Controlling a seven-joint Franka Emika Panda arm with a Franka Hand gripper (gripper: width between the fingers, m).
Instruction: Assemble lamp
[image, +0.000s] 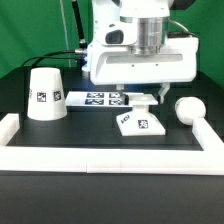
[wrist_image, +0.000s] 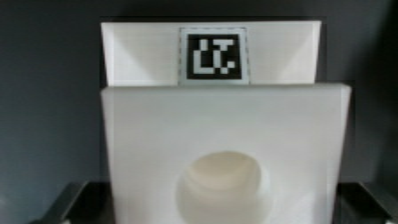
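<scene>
At counter (image: 90, 135) centre: flat square white plastic lamp base (image: 140, 123), tagged. At 9 o'clock, upright white truncated-cone shade (image: 45, 95); at 3 o'clock, round-headed white bulb (image: 187, 110). At 12 o'clock, end effector (image: 146, 96): spread or pressed together, cannot tell.

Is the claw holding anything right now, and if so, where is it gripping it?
Cannot tell. The claw straddles the lamp base, reaching down past two opposite side edges, but whether it presses on them does not show.
</scene>
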